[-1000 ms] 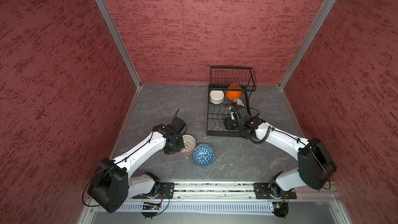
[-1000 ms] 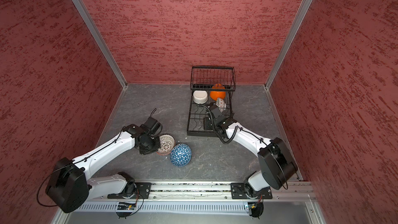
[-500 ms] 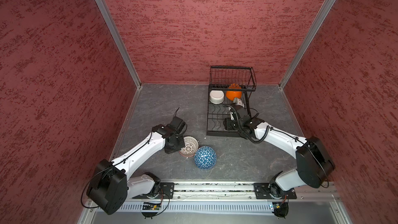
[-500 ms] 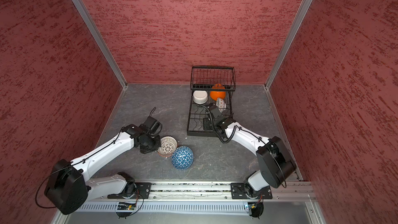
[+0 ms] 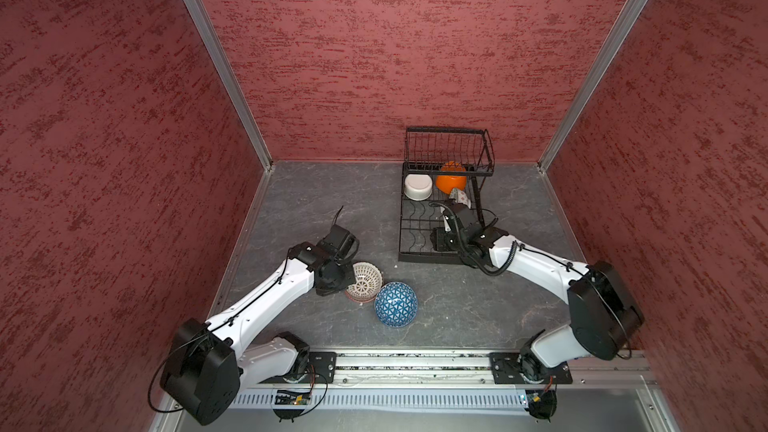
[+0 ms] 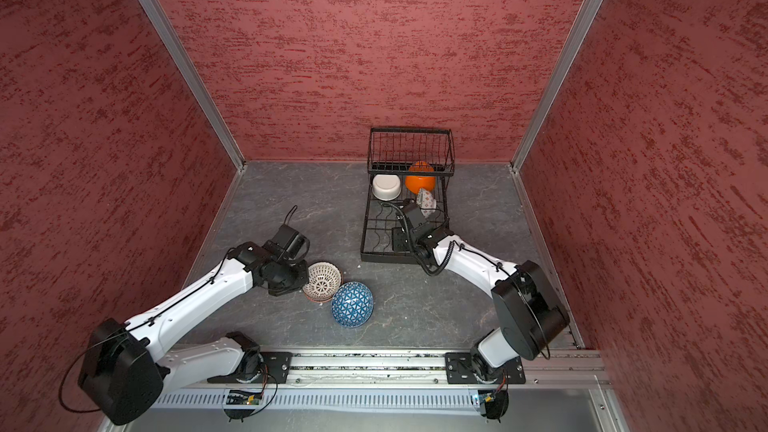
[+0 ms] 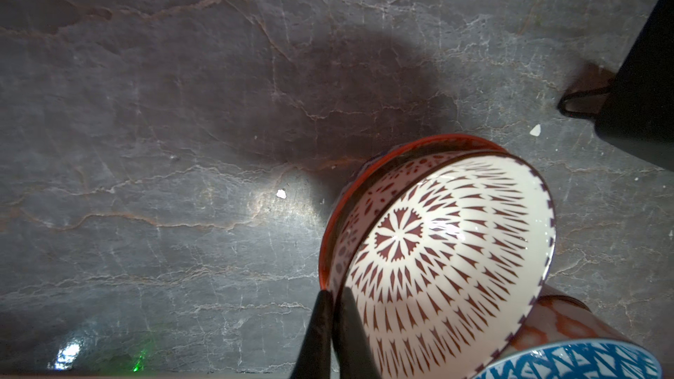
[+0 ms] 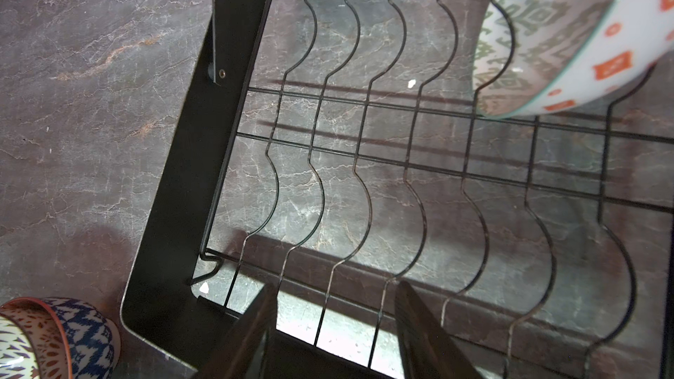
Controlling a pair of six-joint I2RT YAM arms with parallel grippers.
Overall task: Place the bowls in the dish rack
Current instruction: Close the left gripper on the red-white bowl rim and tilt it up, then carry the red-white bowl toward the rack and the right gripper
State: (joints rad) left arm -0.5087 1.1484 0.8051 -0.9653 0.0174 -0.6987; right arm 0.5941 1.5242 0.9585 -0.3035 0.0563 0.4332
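your left claw (image 7: pixel 335 291) is clamped on the rim of the red-and-white bowl (image 7: pixel 437 249); blue bowl (image 7: pixel 583 359) just beside it. your right claw (image 8: pixel 335 286) stands partly wide, empty, dish rack (image 8: pixel 175 195) base directly beneath it.

Both top views: bright, even overhead light, sharp; soft shadows on floor (image 5: pixel 457 284). Left wrist view: dimmer, big round shadow, glare spot nr bowl (image 7: pixel 448 260); left gripper (image 7: pixel 335 293) out of focus. Right wrist view: rack (image 8: pixel 175 176) wires cast dbl shadows; edges warped.
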